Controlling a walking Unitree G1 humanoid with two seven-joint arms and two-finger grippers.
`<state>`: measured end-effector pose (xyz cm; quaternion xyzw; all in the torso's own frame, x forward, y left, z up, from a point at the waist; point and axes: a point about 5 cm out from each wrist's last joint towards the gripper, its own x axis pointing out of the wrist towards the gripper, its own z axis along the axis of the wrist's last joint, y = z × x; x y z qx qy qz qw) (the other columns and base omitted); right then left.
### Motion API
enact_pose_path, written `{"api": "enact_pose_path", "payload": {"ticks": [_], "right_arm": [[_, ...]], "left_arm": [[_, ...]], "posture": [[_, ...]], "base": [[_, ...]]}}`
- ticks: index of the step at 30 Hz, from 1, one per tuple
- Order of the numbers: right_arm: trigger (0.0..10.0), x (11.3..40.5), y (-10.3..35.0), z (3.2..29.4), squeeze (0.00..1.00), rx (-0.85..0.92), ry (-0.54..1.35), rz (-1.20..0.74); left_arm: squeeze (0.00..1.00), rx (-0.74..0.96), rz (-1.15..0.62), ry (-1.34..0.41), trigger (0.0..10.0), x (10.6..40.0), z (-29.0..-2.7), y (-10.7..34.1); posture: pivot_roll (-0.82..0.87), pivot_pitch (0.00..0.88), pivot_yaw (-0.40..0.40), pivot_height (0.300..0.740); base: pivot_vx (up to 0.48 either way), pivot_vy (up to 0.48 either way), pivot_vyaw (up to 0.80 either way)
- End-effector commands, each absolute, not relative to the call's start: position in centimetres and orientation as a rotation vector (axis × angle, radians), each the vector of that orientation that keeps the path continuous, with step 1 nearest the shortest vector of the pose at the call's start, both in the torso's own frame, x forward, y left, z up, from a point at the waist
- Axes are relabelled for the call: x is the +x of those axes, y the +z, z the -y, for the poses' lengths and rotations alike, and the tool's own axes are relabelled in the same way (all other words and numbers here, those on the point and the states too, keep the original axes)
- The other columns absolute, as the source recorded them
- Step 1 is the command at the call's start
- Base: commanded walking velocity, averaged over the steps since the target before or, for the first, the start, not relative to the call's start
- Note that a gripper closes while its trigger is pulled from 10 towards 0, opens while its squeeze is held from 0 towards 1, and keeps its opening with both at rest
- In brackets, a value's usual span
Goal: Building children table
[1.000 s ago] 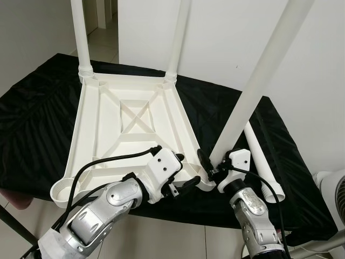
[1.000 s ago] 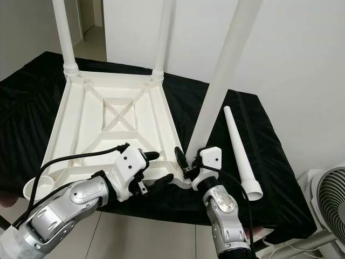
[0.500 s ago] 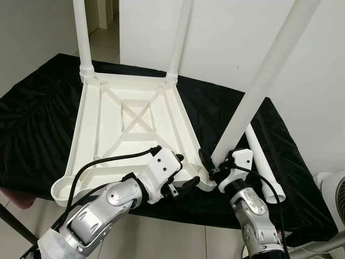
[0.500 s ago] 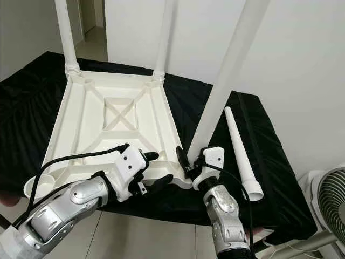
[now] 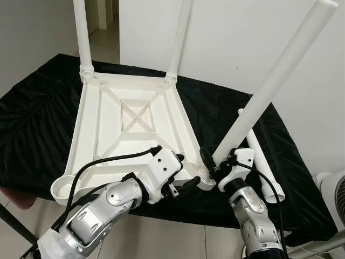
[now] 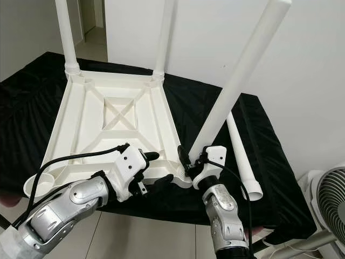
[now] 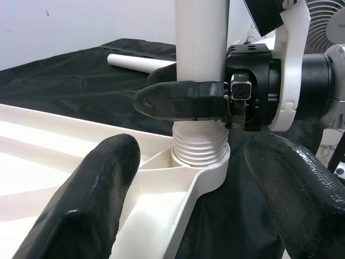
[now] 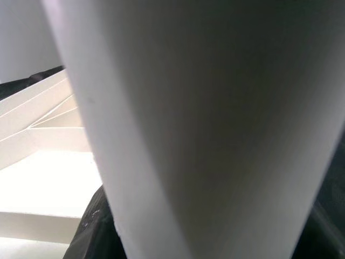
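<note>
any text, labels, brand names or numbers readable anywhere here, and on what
None can be read. The upturned white table top, its legs, the loose leg on the black cloth, the left gripper, the right gripper clamped on the tilted leg and the fan bear no legible print.

Bright, even light; right wrist view blurred.

The upturned tabletop point(image 5: 129, 129) lies on the counter point(image 5: 32, 108), two legs point(image 5: 82, 32) standing at its far corners. At its near right corner a tilted leg point(image 5: 269, 91) sits in the socket point(image 7: 202, 162); a loose leg point(image 6: 242, 156) lies right.
</note>
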<state>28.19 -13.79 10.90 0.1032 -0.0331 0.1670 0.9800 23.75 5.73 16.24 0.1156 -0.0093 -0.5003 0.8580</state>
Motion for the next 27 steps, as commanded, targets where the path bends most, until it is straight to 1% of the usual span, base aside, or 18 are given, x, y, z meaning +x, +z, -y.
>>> {"api": "enact_pose_path", "payload": {"ticks": [1, 4, 6, 7, 9, 10, 11, 13, 14, 16, 18, 24, 25, 27], "right_arm": [[10.0, 27.4, 8.0, 14.1, 0.00, 0.271, 0.294, -0.071], [10.0, 27.5, 8.3, 13.8, 0.00, 0.250, 0.281, -0.056], [10.0, 27.7, 8.7, 13.5, 0.00, 0.225, 0.205, -0.042], [10.0, 27.9, 8.8, 13.5, 0.00, 0.198, 0.135, -0.048], [10.0, 27.9, 8.8, 13.5, 0.00, 0.198, 0.135, -0.048], [10.0, 28.0, 8.7, 13.5, 0.00, 0.182, 0.053, -0.059], [10.0, 28.0, 8.7, 13.5, 0.00, 0.182, 0.053, -0.059], [10.0, 28.1, 8.6, 13.4, 0.00, 0.186, -0.085, -0.085], [10.0, 28.0, 8.6, 13.1, 0.00, 0.219, -0.114, -0.086], [10.0, 28.0, 8.6, 13.1, 0.00, 0.219, -0.114, -0.086], [10.0, 28.1, 9.2, 12.0, 0.00, 0.221, -0.066, -0.058], [10.0, 28.2, 9.6, 12.0, 0.00, 0.221, -0.044, -0.034], [10.0, 28.1, 9.7, 12.0, 0.25, 0.225, -0.040, -0.021], [10.0, 28.1, 9.7, 12.0, 0.25, 0.225, -0.040, -0.021]], "left_arm": [[0.00, 0.253, 0.008, -1.211, 10.0, 23.0, -5.2, 16.4], [0.00, 0.249, 0.003, -1.207, 10.0, 23.0, -5.2, 16.3], [0.00, 0.251, 0.005, -1.201, 10.0, 23.0, -5.1, 16.3], [0.00, 0.251, 0.006, -1.199, 10.0, 23.0, -5.1, 16.3], [0.00, 0.251, 0.006, -1.199, 10.0, 23.0, -5.1, 16.3], [0.00, 0.252, 0.008, -1.196, 10.0, 23.0, -5.1, 16.3], [0.00, 0.252, 0.008, -1.196, 10.0, 23.0, -5.1, 16.3], [0.00, 0.249, 0.012, -1.193, 10.0, 23.1, -5.0, 16.3], [0.00, 0.248, 0.013, -1.192, 10.0, 23.0, -4.9, 16.3], [0.00, 0.248, 0.013, -1.192, 10.0, 23.0, -4.9, 16.3], [0.00, 0.244, 0.015, -1.191, 10.0, 23.1, -4.8, 16.3], [0.00, 0.241, 0.015, -1.192, 10.0, 23.1, -4.7, 16.3], [0.00, 0.241, 0.015, -1.192, 10.0, 23.1, -4.7, 16.3], [0.00, 0.241, 0.015, -1.192, 10.0, 23.1, -4.7, 16.3]], "posture": [[0.01, 0.036, -0.111, 0.740], [0.01, 0.037, -0.115, 0.740], [0.01, 0.037, -0.120, 0.740], [0.01, 0.037, -0.120, 0.740], [0.01, 0.037, -0.120, 0.740], [0.01, 0.037, -0.120, 0.740], [0.01, 0.037, -0.120, 0.740], [0.02, 0.035, -0.131, 0.740], [0.02, 0.035, -0.131, 0.740], [0.02, 0.035, -0.131, 0.740], [0.01, 0.035, -0.132, 0.740], [0.01, 0.034, -0.134, 0.740], [0.00, 0.033, -0.133, 0.740], [0.00, 0.033, -0.133, 0.740]], "base": [[0.000, 0.000, 0.00], [0.000, 0.000, 0.00], [0.000, 0.000, 0.00], [0.000, 0.000, 0.00], [0.000, 0.000, 0.00], [0.000, 0.000, 0.00], [0.000, 0.000, 0.00], [0.000, 0.000, 0.00], [0.000, 0.000, 0.00], [0.000, 0.000, 0.00], [0.000, 0.000, 0.00], [0.000, 0.000, 0.00], [0.000, 0.000, 0.00], [0.000, 0.000, 0.00]]}}
